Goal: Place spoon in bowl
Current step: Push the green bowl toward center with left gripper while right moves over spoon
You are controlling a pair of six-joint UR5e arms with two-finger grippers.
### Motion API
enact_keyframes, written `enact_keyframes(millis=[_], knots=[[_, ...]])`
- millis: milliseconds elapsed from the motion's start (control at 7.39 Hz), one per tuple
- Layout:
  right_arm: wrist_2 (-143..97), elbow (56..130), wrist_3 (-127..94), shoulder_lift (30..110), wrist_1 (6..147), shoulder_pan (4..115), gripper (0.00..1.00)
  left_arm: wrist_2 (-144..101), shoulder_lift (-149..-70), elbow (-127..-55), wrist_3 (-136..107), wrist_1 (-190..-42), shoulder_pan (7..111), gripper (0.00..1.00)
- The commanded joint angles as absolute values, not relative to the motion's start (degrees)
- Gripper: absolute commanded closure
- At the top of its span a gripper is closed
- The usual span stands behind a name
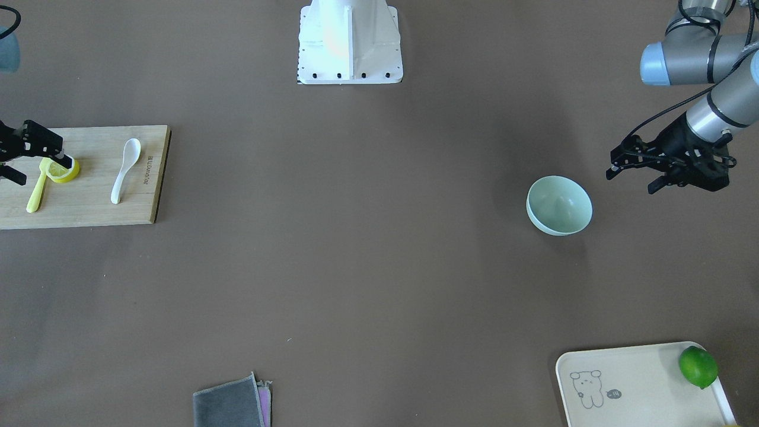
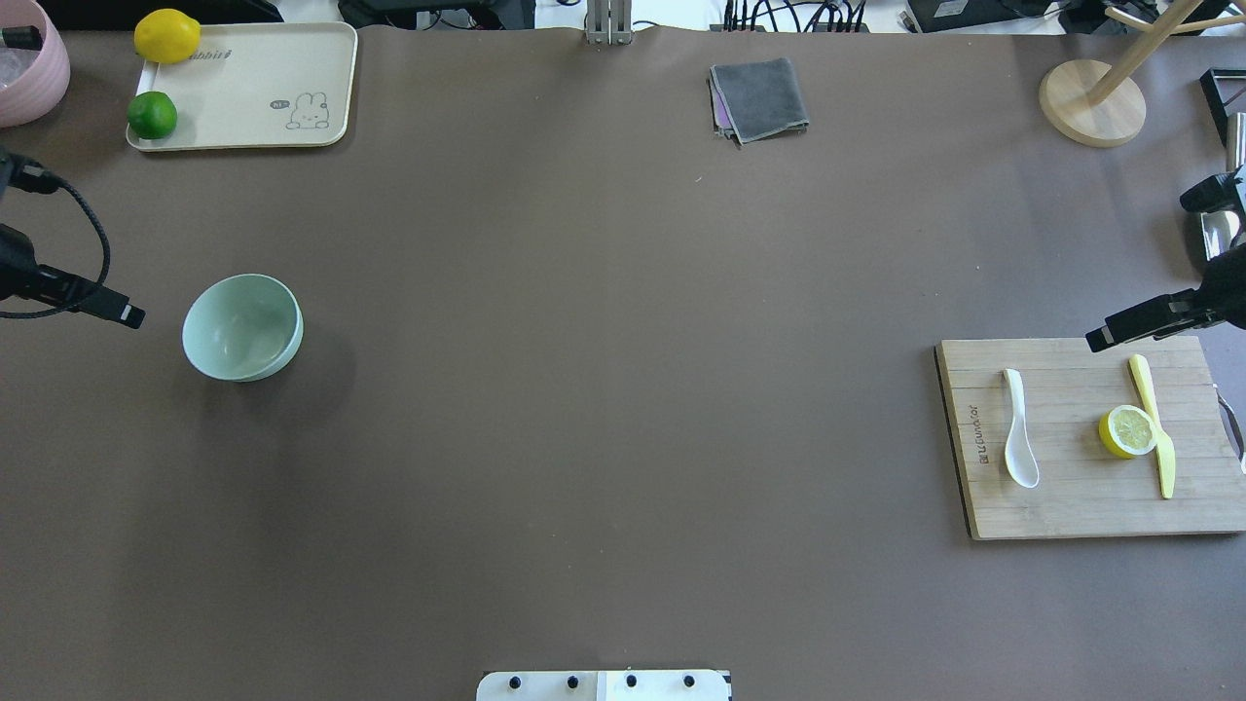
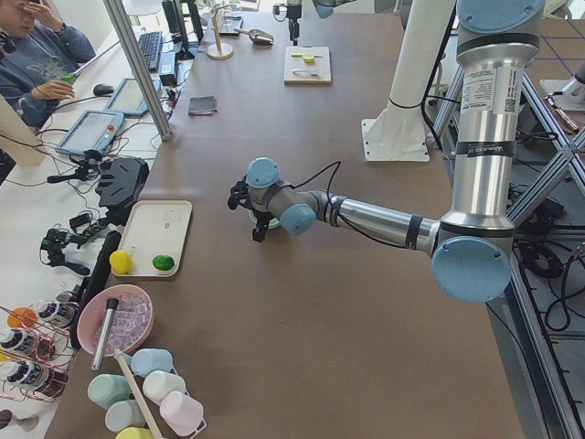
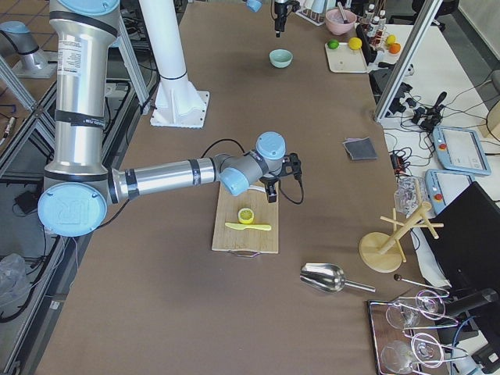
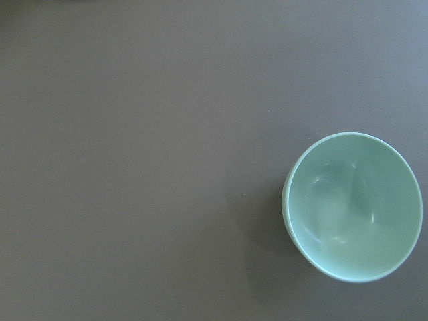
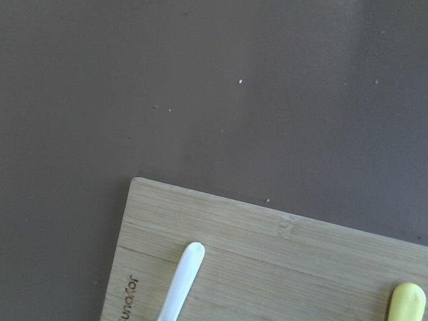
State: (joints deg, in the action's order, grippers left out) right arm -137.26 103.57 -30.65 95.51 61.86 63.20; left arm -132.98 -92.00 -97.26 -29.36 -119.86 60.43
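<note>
The white spoon (image 1: 125, 171) lies on a wooden cutting board (image 1: 89, 210), scoop toward the robot; it also shows in the overhead view (image 2: 1018, 428), and its handle tip shows in the right wrist view (image 6: 180, 284). The mint-green bowl (image 1: 559, 206) stands empty and upright on the brown table, also in the overhead view (image 2: 242, 327) and the left wrist view (image 5: 352, 206). My right gripper (image 1: 44, 171) hangs open and empty over the board near the lemon half, beside the spoon. My left gripper (image 1: 630, 182) is open and empty, just beside the bowl.
A lemon half (image 2: 1127, 431) and a yellow knife (image 2: 1158, 438) lie on the board next to the spoon. A cream tray (image 2: 243, 88) with a lime and a lemon sits at the far left. A grey cloth (image 2: 759, 97) and a wooden stand (image 2: 1090, 102) lie at the far edge.
</note>
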Motion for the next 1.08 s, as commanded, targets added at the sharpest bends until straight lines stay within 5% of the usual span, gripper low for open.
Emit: enact_keyframes(millis=[0,135,541,947], knots=[[-135.88,103.54,-30.94,95.10,61.70,61.35,0.00,-131.76,-95.18,-94.40,-29.18,-120.06,57.67,0.08],[-135.88,103.19,-31.02,94.75,61.70,60.83,0.00,-130.09,-96.84,-93.09,-29.27,-120.06,56.18,0.11],[-135.97,103.27,-32.16,94.66,61.70,60.73,0.00,-129.73,-98.00,-91.50,-29.18,-120.06,55.72,0.42],[-135.97,103.53,-32.96,94.75,61.70,60.73,0.00,-129.73,-98.53,-90.27,-29.09,-120.15,55.37,0.50]])
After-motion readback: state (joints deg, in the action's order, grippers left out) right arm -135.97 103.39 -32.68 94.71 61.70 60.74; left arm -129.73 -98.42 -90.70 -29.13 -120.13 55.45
